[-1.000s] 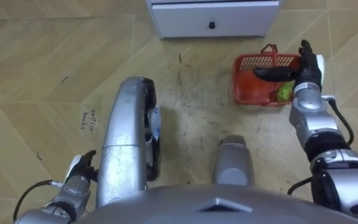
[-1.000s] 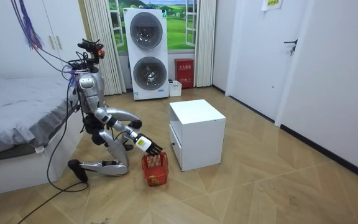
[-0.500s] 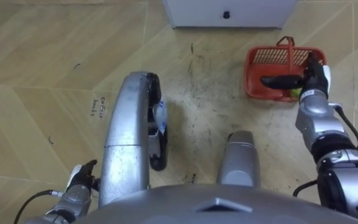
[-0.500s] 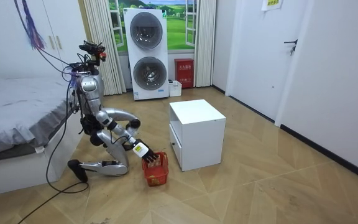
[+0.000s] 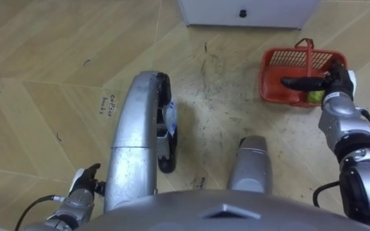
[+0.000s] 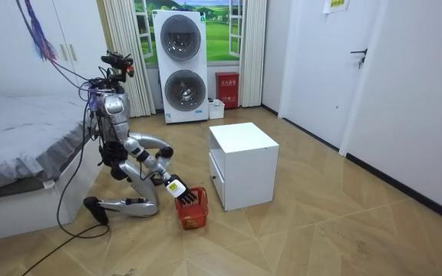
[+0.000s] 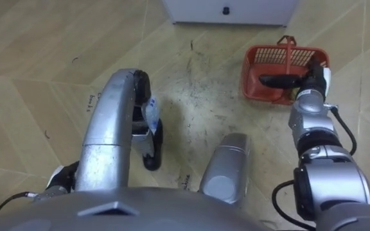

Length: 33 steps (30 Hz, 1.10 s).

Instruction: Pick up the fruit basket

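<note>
The basket (image 5: 276, 61) sits on the floor (image 5: 44, 77), just before the white cabinet (image 5: 249, 13), with its handle (image 5: 310, 54) upright and a green fruit (image 5: 315, 97) lying inside. The right hand (image 5: 338, 82) is at the basket's right edge. Its fingers are straight and its thumb (image 5: 297, 82) reaches out across the opening, holding nothing. Over the last second the room view shows this hand drop from above the basket to the level of its rim. The eye views have shifted as a whole, which is the camera's own move; the basket itself has not been displaced. Judgement: the approach is all but complete, the grasp on the handle is not yet made, and the lift has not begun. The left hand (image 5: 82, 186) hangs idle low at the robot's left; it is open and empty. The floor is scuffed herringbone wood. The robot kneels beside a bed (image 6: 14, 146), with stacked washing machines (image 6: 180, 65) against the far wall.
</note>
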Motion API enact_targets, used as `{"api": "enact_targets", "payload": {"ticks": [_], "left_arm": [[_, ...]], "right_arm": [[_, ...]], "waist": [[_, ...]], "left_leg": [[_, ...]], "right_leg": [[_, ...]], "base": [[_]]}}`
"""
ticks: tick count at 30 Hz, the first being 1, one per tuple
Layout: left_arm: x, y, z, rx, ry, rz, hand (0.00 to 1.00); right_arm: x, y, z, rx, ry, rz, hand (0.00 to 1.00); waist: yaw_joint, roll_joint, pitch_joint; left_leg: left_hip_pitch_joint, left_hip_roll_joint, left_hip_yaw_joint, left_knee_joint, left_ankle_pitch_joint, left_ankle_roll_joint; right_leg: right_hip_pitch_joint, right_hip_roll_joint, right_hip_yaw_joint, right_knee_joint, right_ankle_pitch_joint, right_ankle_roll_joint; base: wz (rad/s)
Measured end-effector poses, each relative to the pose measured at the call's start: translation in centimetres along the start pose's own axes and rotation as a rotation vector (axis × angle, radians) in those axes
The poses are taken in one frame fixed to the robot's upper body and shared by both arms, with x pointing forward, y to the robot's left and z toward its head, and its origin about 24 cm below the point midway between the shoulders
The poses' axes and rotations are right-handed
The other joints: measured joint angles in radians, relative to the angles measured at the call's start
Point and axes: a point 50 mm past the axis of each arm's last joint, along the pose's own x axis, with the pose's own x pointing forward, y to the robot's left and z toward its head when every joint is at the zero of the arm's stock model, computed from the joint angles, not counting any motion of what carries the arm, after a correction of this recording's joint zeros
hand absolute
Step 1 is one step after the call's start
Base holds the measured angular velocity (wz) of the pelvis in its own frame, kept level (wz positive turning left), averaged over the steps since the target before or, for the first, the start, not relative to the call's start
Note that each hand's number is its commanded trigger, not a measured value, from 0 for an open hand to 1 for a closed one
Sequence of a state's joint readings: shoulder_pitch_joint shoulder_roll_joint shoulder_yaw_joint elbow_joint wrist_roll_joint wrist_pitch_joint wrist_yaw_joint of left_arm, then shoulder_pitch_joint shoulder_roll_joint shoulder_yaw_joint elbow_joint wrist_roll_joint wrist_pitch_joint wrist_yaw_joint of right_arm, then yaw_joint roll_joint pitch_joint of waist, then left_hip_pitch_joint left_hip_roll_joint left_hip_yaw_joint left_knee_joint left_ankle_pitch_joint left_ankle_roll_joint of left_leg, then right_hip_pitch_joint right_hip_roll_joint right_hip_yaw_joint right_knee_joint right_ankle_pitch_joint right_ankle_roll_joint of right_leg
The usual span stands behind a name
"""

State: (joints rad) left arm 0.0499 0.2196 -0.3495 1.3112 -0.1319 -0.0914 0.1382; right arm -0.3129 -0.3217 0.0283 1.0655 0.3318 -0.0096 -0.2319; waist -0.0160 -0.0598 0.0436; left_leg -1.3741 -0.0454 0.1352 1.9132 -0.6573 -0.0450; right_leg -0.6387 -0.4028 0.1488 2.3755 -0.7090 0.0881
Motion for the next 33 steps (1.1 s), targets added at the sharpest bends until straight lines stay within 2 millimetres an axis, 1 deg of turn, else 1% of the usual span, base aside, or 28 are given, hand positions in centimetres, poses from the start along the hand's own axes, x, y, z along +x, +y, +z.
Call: {"api": "enact_targets", "payload": {"ticks": [3, 5, 6, 10, 11, 12, 13, 15, 19, 22, 26, 27, 29, 30, 31, 33], "left_arm": [[0.0, 0.0, 0.2, -0.005, -0.004, -0.017, 0.0], [0.0, -0.1, 0.3, -0.003, -0.007, -0.031, 0.0], [0.1, -0.1, 0.4, -0.002, -0.01, -0.04, 0.0], [0.1, -0.2, 0.4, -0.006, -0.002, -0.054, 0.0], [0.1, -0.2, 0.4, -0.007, -0.001, -0.058, 0.0], [0.1, -0.2, 0.3, -0.009, 0.001, -0.062, 0.0], [0.1, -0.2, 0.3, -0.019, 0.005, -0.063, 0.0], [0.1, -0.2, 0.3, -0.019, 0.01, -0.063, 0.0], [0.1, -0.2, 0.5, -0.019, 0.007, -0.065, 0.0], [0.2, -0.2, 0.7, -0.019, 0.003, -0.076, 0.0], [0.2, -0.2, 0.7, -0.019, 0.002, -0.077, 0.0], [0.2, -0.2, 0.7, -0.02, 0.003, -0.077, 0.0], [0.2, -0.2, 0.7, -0.02, 0.004, -0.077, 0.0], [0.2, -0.2, 0.7, -0.019, 0.004, -0.078, 0.0], [0.2, -0.2, 0.7, -0.028, 0.005, -0.079, 0.0], [0.2, -0.3, 0.7, -0.034, 0.006, -0.08, 0.0]], "right_arm": [[0.3, -0.3, 0.2, 0.05, 0.026, 0.0, 0.0], [0.4, -0.6, -0.1, 0.053, 0.042, 0.001, 0.0], [0.4, -1.0, -0.2, 0.051, 0.048, 0.0, 0.0], [0.5, -1.4, -0.5, 0.044, 0.079, 0.005, 0.0], [0.6, -1.4, -0.5, 0.043, 0.079, 0.006, 0.2], [0.6, -1.5, -0.3, 0.046, 0.076, 0.012, 0.82], [0.6, -1.4, -0.2, 0.044, 0.074, 0.018, 1.0], [0.6, -1.3, -0.2, 0.037, 0.073, 0.033, 1.0], [0.6, -1.3, -0.5, 0.019, 0.089, 0.053, 1.0], [0.6, -1.4, -0.8, -0.009, 0.103, 0.056, 1.0], [0.7, -1.8, -0.6, -0.016, 0.098, 0.049, 1.0], [0.7, -1.9, -0.5, -0.017, 0.097, 0.046, 1.0], [0.7, -2.1, -0.6, -0.018, 0.101, 0.041, 1.0], [0.7, -2.1, -0.6, -0.017, 0.104, 0.04, 1.0], [0.7, -2.1, -0.7, -0.016, 0.106, 0.04, 1.0], [0.7, -2.2, -0.7, -0.013, 0.106, 0.038, 1.0]], "waist": [[0.002, -0.002, 0.0011], [0.01, -0.003, 0.0019], [0.022, -0.005, 0.004], [0.046, -0.001, 0.0049], [0.048, 0.001, 0.0058], [0.052, 0.005, 0.0078], [0.054, 0.01, 0.009], [0.057, 0.016, 0.0091], [0.064, 0.02, 0.0071], [0.072, 0.016, 0.0092], [0.076, 0.017, 0.0091], [0.076, 0.013, 0.0109], [0.076, 0.013, 0.0114], [0.076, 0.008, 0.0141], [0.076, 0.01, 0.0132], [0.076, 0.006, 0.0153]], "left_leg": [[-0.012, 0.0, 0.005, 0.0, 0.001, -0.002], [-0.012, 0.0, 0.01, -0.001, 0.001, -0.001], [-0.014, 0.0, 0.015, -0.001, 0.001, -0.001], [-0.016, -0.001, 0.016, -0.001, 0.002, 0.0], [-0.016, -0.001, 0.016, -0.001, 0.002, 0.0], [-0.016, -0.001, 0.016, -0.001, 0.002, 0.0], [-0.016, -0.001, 0.017, -0.001, 0.002, 0.0], [-0.017, 0.0, 0.017, -0.001, 0.002, 0.0], [-0.03, 0.0, 0.021, -0.004, 0.004, 0.001], [-0.031, -0.001, 0.023, -0.004, 0.004, 0.001], [-0.031, -0.001, 0.023, -0.005, 0.004, 0.001], [-0.031, -0.002, 0.025, -0.006, 0.005, 0.003], [-0.031, -0.003, 0.027, -0.007, 0.005, 0.003], [-0.031, -0.003, 0.028, -0.007, 0.006, 0.003], [-0.031, -0.002, 0.029, -0.007, 0.006, 0.003], [-0.031, -0.002, 0.032, -0.007, 0.006, 0.003]], "right_leg": [[-0.011, -0.004, 0.003, 0.006, 0.0, 0.0], [-0.019, -0.009, 0.006, 0.006, 0.0, 0.0], [-0.026, -0.012, 0.013, 0.01, 0.0, 0.0], [-0.027, -0.013, 0.013, 0.01, 0.0, 0.0], [-0.027, -0.014, 0.013, 0.01, 0.0, 0.0], [-0.027, -0.014, 0.013, 0.01, 0.0, 0.0], [-0.027, -0.015, 0.013, 0.01, 0.0, 0.0], [-0.029, -0.015, 0.013, 0.011, 0.0, 0.0], [-0.043, -0.017, 0.017, 0.012, 0.0, 0.0], [-0.045, -0.017, 0.019, 0.012, 0.0, 0.001], [-0.048, -0.02, 0.018, 0.012, 0.0, 0.001], [-0.049, -0.022, 0.018, 0.012, 0.0, 0.001], [-0.049, -0.026, 0.018, 0.012, 0.0, 0.001], [-0.05, -0.027, 0.018, 0.012, 0.0, 0.001], [-0.051, -0.027, 0.018, 0.012, -0.001, 0.001], [-0.054, -0.029, 0.021, 0.013, -0.001, 0.001]], "base": [[0.0], [0.0], [0.0], [0.0], [0.0], [0.0], [0.0], [0.0], [0.01], [0.0], [0.0], [0.03], [0.0], [0.0], [0.0], [0.0]]}}
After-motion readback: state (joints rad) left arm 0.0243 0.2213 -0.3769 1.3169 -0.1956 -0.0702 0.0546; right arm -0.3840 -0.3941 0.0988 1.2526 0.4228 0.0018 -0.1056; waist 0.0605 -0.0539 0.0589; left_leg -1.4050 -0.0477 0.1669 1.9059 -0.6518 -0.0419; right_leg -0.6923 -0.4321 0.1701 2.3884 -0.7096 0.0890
